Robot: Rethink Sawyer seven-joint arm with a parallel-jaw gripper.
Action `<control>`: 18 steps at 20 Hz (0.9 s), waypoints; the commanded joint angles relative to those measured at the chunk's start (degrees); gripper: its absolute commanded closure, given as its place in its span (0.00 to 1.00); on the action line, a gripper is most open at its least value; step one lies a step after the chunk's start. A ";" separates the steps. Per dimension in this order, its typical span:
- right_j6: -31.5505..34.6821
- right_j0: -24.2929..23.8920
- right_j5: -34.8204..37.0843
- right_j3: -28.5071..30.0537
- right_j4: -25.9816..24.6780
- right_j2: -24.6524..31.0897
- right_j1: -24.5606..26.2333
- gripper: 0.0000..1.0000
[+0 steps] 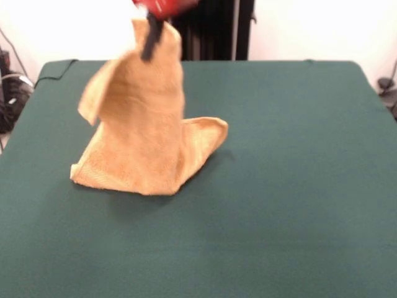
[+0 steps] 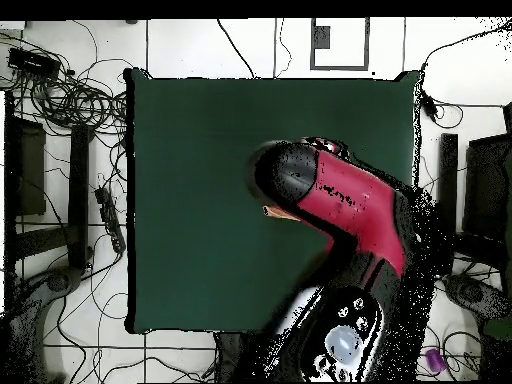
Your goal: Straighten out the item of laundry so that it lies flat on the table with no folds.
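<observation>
While the gripper (image 1: 151, 38) is pinched shut on the towel (image 1: 146, 133) top | limp, light terry, tented on table (image 1: 298, 186) | regrip a corner.

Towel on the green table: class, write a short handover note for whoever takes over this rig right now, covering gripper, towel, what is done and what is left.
Gripper: shut on the towel, pinching its top edge, seen at the top of the front view.
Towel: hanging in a cone from the gripper, its lower edge and one folded corner resting on the table, left of centre in the front view. In the overhead view the arm hides nearly all of it.
Done: towel picked up by one edge.
Left: lay it down and spread it flat, with no folds.
</observation>
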 commanded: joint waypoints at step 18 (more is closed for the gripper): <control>-87.24 -23.28 7.40 31.13 -22.99 27.97 -40.76 1.00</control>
